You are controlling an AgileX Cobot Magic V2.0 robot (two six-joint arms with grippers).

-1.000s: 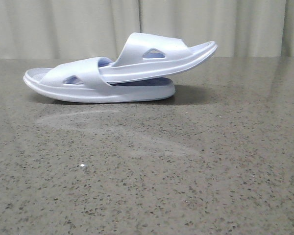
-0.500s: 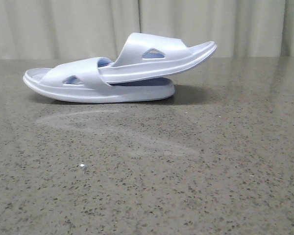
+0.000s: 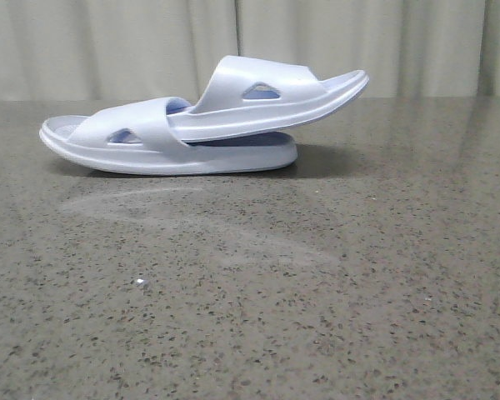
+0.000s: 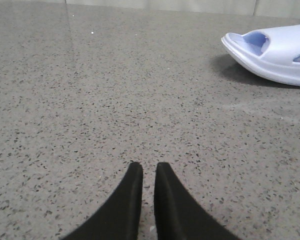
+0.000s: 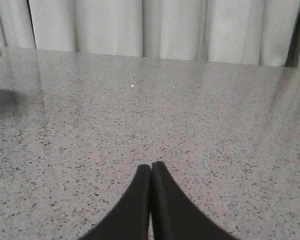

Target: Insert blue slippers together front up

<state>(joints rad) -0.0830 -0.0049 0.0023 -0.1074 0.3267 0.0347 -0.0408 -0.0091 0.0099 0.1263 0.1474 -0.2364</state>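
Two slippers: the blue slippers (image 3: 204,125) lie on the table (image 3: 258,292) at 12 o'clock, far side, one pushed under the strap of the other, toe end raised.
Progress: the inserting looks done; I judge that nothing is left except perhaps to check.
Left gripper (image 4: 143,170): fingers nearly together, holds nothing, low over the bare table.
Right gripper (image 5: 151,167): fingers together, empty.
Views: only the front view shows the whole pair; the left wrist view shows one end.

I see the blue slippers (image 3: 204,125) nested on the worktop (image 3: 317,275) (upper one's heel tucked under the lower strap, front tilted up).
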